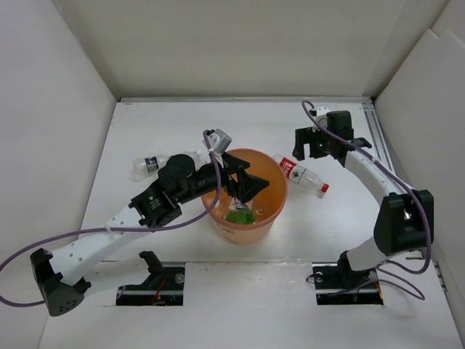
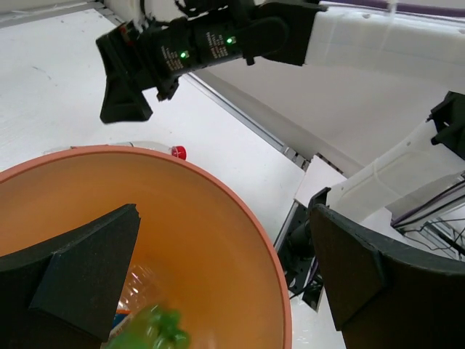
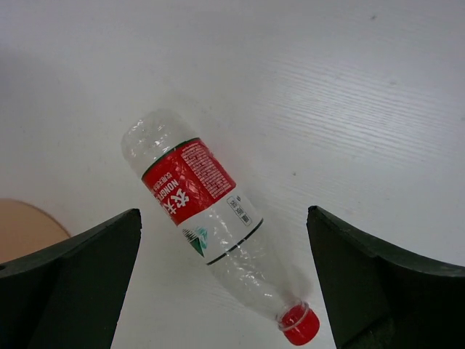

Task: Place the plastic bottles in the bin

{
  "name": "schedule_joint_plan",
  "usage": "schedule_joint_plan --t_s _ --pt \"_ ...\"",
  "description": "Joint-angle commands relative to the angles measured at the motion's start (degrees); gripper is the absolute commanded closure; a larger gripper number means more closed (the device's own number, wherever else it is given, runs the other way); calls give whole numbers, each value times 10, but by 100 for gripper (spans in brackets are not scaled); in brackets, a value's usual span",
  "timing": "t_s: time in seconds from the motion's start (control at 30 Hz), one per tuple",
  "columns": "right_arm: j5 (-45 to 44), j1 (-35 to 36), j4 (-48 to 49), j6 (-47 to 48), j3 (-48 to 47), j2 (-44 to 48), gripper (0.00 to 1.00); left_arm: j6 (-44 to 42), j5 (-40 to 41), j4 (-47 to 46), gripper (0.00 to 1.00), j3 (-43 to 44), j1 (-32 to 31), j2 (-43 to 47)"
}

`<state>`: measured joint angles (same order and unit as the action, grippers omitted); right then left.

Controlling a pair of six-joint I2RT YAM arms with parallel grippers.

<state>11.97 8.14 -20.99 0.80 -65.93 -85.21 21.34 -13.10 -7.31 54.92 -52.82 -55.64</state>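
Note:
The orange bin (image 1: 261,218) stands mid-table. A green bottle (image 1: 240,216) lies inside it, blurred in the left wrist view (image 2: 149,327), beside a clear bottle (image 2: 138,285). My left gripper (image 1: 247,185) hangs open over the bin's mouth, empty. A red-labelled bottle with a red cap (image 1: 301,174) lies on the table just right of the bin. My right gripper (image 1: 314,142) is open above it; in the right wrist view the bottle (image 3: 203,218) lies between the spread fingers, untouched. A clear blue-labelled bottle (image 1: 156,163) lies left of the bin, behind my left arm.
White walls enclose the table on the left, back and right. The bin's rim (image 2: 240,218) fills the lower left wrist view, and the right arm (image 2: 211,43) shows beyond it. A metal rail (image 1: 374,131) runs along the right edge.

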Motion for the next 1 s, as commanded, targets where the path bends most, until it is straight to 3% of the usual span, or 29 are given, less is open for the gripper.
schedule_joint_plan --t_s 0.0,0.33,0.57,0.67,0.7,0.73,0.8,0.83,0.97 --pt "55 12 7 45 -28 -23 1 1 17 -11 0 38 -1 17" --pt "32 80 -15 71 -85 -180 2 12 120 74 0 93 -1 45" --pt "-19 95 -35 49 -120 -267 22 46 231 150 0 148 -1 16" --pt "-32 95 -49 37 -133 -279 46 61 267 170 0 165 -1 -14" --pt "-47 90 -49 31 -133 -279 75 66 267 175 0 173 -1 -23" --pt "-59 80 -57 17 -147 -279 86 66 267 175 0 181 -1 -32" --pt "-79 67 -71 8 -168 -279 92 56 243 158 0 181 4 -58" --pt "-98 52 -90 0 -200 -273 100 49 232 150 0 193 4 -68" --pt "-114 12 -123 -24 -297 -246 100 10 198 131 0 248 10 -131"
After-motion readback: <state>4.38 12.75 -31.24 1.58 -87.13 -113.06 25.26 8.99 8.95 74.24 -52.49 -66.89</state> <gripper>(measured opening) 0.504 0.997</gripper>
